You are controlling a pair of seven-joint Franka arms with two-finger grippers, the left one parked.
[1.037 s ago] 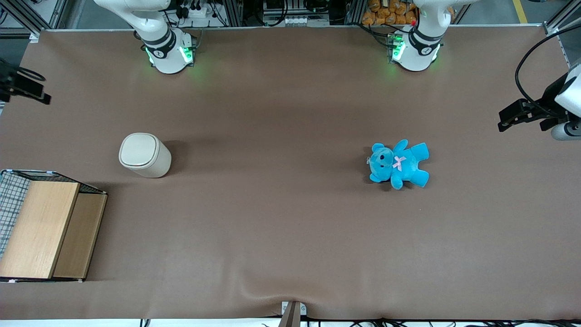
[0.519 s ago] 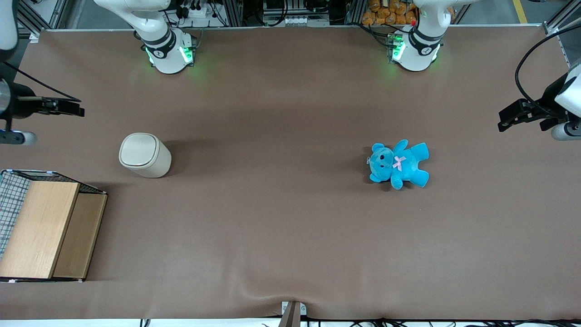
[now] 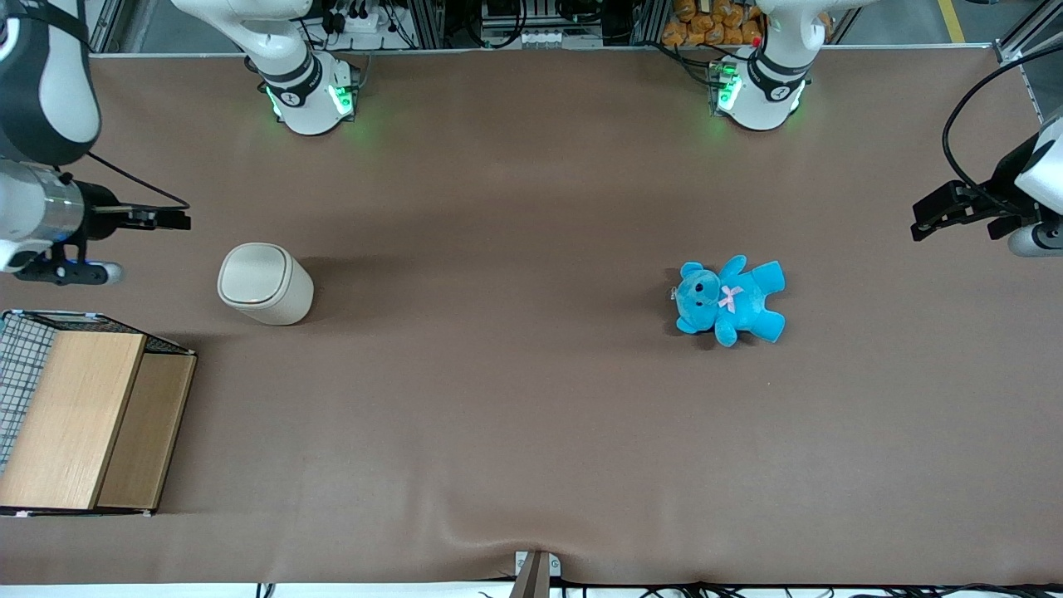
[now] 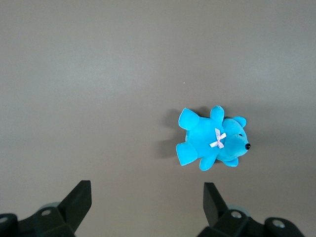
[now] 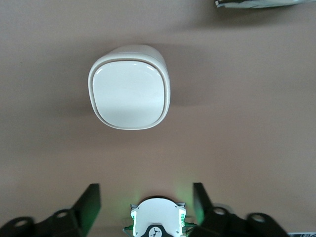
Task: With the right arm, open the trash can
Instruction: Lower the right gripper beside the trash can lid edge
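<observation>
We see the trash can (image 3: 265, 284) upright on the worktop (image 3: 531, 415), lid shut, slightly nearer the front camera than the right arm's gripper (image 3: 170, 220), whose empty fingers (image 5: 90, 202) are spread wide above the worktop.

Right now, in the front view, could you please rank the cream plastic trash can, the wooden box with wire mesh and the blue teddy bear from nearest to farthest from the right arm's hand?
1. Cream plastic trash can, lid shut, just beside the open hand.
2. Wooden box with wire mesh, nearer the front camera, at the working arm's end.
3. Blue teddy bear, toward the parked arm's end.
</observation>
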